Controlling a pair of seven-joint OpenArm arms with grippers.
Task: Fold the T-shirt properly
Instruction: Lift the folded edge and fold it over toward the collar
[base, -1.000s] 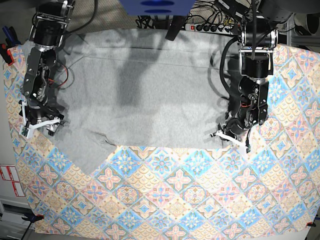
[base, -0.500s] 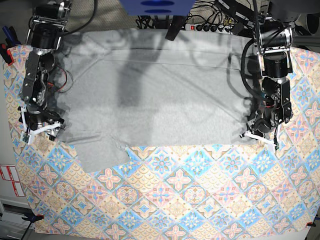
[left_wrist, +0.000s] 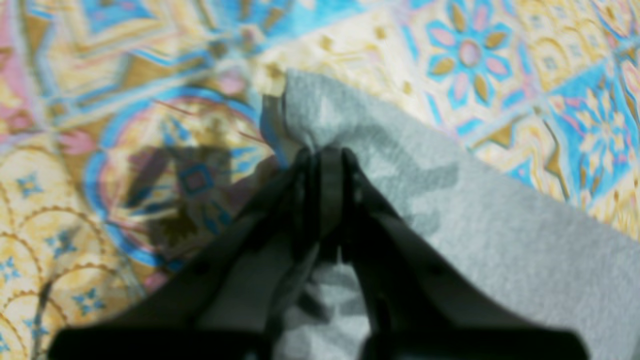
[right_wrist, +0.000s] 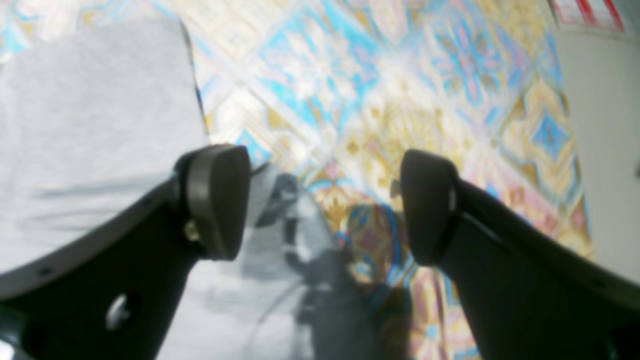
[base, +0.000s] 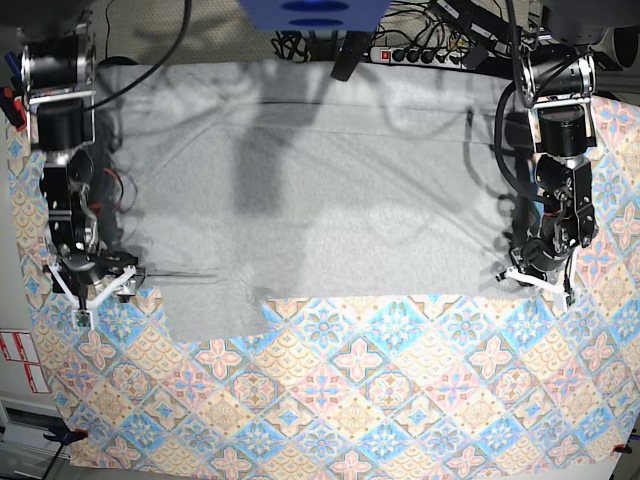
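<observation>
The grey T-shirt (base: 320, 190) lies spread across the far half of the table, plain side up, with a sleeve flap (base: 215, 315) sticking out at its near left corner. My left gripper (base: 535, 280) sits at the shirt's near right corner. The left wrist view shows that left gripper (left_wrist: 320, 155) shut on a pinched fold of the T-shirt (left_wrist: 475, 225). My right gripper (base: 100, 292) hovers at the shirt's left edge. In the right wrist view this gripper (right_wrist: 322, 200) stands open over the T-shirt's edge (right_wrist: 90, 125), holding nothing.
The pastel patterned tablecloth (base: 400, 400) covers the table and shows bare over the near half. A power strip (base: 420, 55) and cables lie behind the shirt. A blue object (base: 315, 12) hangs at the top centre. The table's left edge is beside the right gripper.
My left gripper has dragged the shirt's near corner rightward, stretching the shirt wider and flatter. The right gripper has moved nearer and slightly right along the shirt's left edge, staying open.
</observation>
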